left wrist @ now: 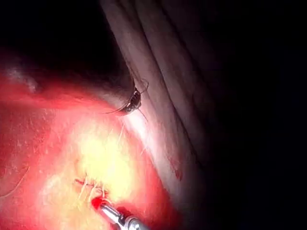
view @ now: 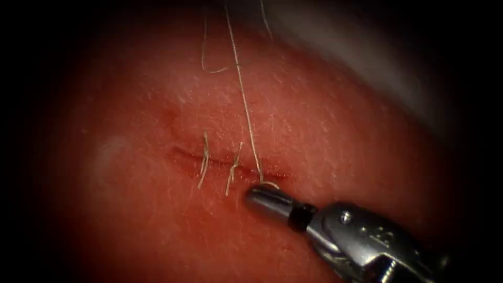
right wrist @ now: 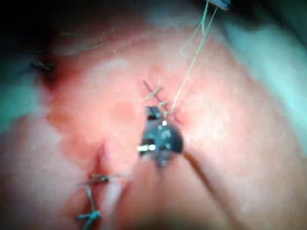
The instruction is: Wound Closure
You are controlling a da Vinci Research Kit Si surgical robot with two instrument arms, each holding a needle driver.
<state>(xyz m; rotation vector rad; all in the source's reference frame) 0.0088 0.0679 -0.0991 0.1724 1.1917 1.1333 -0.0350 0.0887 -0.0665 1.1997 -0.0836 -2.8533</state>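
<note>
Right tool (view: 260, 195) comes in from lower right, jaws closed with the tip down on the tissue (view: 335, 136) at the right end of the cut (view: 230, 162), apparently pinching the thread (view: 244, 99) where it leaves the tissue. Thread runs taut up and away to the left tool (left wrist: 133, 102), which grips it. Two finished stitches (view: 203, 166) cross the cut to the left; can't make out the needle

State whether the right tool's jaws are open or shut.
Shut: the right tool ends in one blunt tip at the cut, beside the thread.
</note>
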